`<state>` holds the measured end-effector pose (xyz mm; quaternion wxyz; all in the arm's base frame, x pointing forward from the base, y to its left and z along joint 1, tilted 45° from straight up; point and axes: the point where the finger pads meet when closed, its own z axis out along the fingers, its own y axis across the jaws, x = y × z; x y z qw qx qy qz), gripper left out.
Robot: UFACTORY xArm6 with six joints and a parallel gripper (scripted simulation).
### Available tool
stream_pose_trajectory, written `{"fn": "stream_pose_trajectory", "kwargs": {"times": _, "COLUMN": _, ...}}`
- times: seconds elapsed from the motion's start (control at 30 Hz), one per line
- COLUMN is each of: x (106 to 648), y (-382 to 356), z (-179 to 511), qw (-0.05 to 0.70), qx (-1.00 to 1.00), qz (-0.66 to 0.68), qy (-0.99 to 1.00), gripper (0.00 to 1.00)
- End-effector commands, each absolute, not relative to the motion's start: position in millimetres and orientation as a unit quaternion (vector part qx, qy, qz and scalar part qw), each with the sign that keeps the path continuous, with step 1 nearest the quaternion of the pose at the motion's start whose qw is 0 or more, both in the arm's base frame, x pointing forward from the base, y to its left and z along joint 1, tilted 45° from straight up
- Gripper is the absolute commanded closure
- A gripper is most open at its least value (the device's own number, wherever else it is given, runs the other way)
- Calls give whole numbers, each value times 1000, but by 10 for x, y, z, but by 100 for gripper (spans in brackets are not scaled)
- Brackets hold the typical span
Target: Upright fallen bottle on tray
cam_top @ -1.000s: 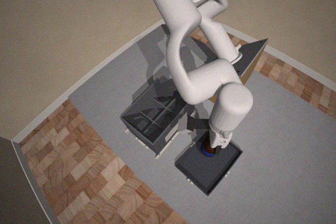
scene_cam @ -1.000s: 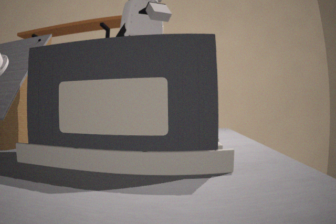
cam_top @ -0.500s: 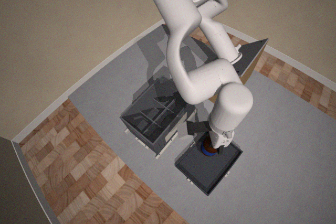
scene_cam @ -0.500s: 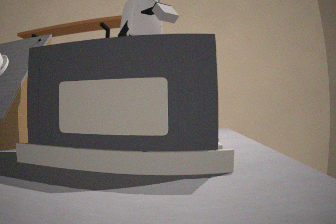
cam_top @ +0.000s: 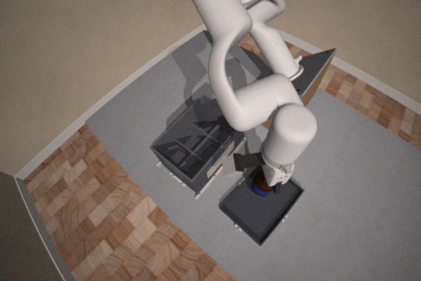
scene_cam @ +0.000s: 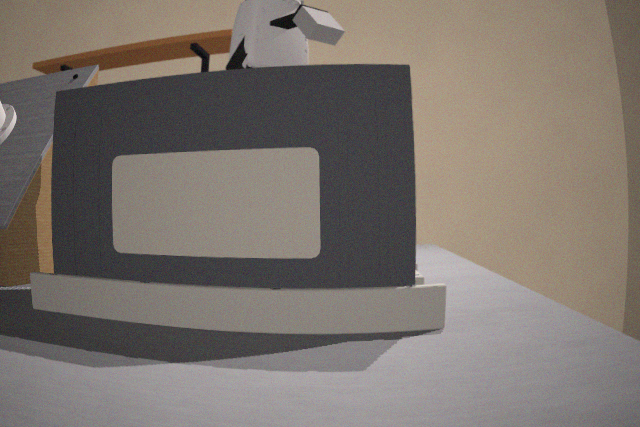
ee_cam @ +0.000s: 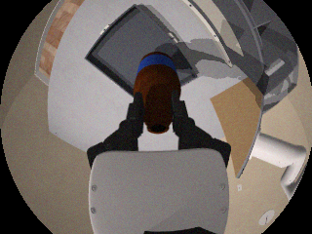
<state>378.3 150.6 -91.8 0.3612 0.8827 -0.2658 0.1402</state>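
Brown bottle being gripped near its neck, base end pointing out over the tray

By the black fingers of the white gripper [cam_top: 272, 185] [scene_cam: 275, 42] [ee_cam: 157, 100], a glossy brown bottle with a blue band [cam_top: 261, 189] [ee_cam: 157, 80] is being clasped from both sides, around its narrower upper part. Between the fingertips, its long axis is being held crosswise to the line joining them. The open mouth is being kept on the palm side, while the broad, banded base is being pointed outward, beyond the fingertips.

Farther out, past the base, the shallow dark grey tray [cam_top: 262, 218] [ee_cam: 119, 51] is being overlapped by the bottle from above. Whether the base is being borne by the tray cannot be told, nor can the exact lean. To one side of the fingers, apart from the tray, the deep dark grey crate with dividers [cam_top: 176, 170] [scene_cam: 364, 179] [ee_cam: 284, 36] is being left unheld and is appearing level.

The move now being called for seems to be one of bringing the axis plumb over the tray, base seated flat, before the grasp is loosened. If any lean is being kept at release, a topple is being risked; if the base edge is being pressed down, the tray may be shifted.
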Motion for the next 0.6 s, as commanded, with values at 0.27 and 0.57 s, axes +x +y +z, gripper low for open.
{"fn": "stream_pose_trajectory", "kwargs": {"times": 0.27, "x": 3794, "y": 1524, "z": -909, "qw": 360, "qx": 883, "qz": 143, "qy": -265, "gripper": 100}}
{"fn": "stream_pose_trajectory", "kwargs": {"times": 0.57, "x": 3789, "y": 1522, "z": -910, "qw": 365, "qx": 880, "qz": 157, "qy": -259, "gripper": 100}}
